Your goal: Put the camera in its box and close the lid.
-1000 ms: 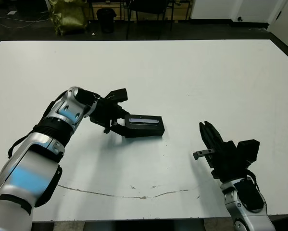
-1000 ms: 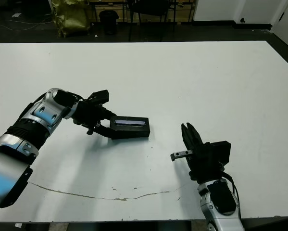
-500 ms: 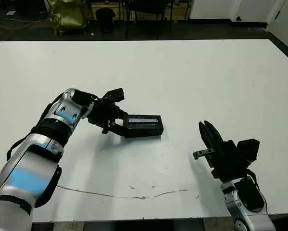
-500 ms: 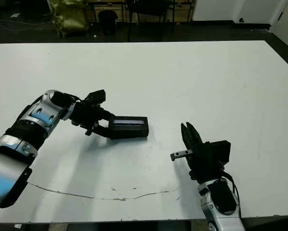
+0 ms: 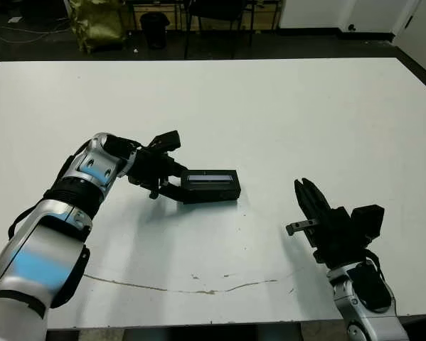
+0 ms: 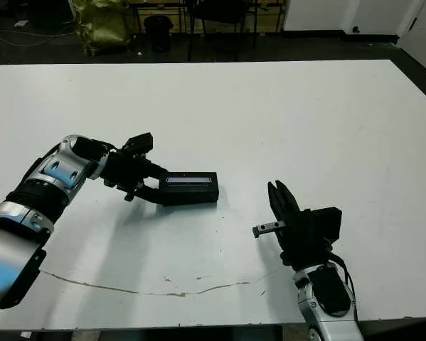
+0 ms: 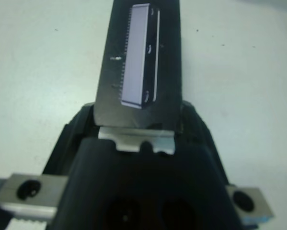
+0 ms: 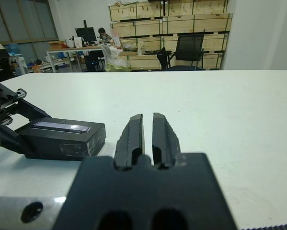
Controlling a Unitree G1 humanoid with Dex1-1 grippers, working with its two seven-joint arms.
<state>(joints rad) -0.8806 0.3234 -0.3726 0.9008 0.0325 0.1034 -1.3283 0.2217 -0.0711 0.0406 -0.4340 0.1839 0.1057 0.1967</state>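
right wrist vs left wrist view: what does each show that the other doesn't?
Only the right wrist view: the right gripper, fingers together and empty, plus a room beyond the table with a black chair, stacked crates and a distant person at a desk.
Only the left wrist view: the lid seen close from above, its silvery stripe running away from the camera.
Both: the closed box, the left gripper at its end, and the white table.

One white table (image 5: 284, 114), one lidded box (image 5: 210, 186) — seemingly closed — two pincers (image 5: 171, 187), (image 5: 306, 202)
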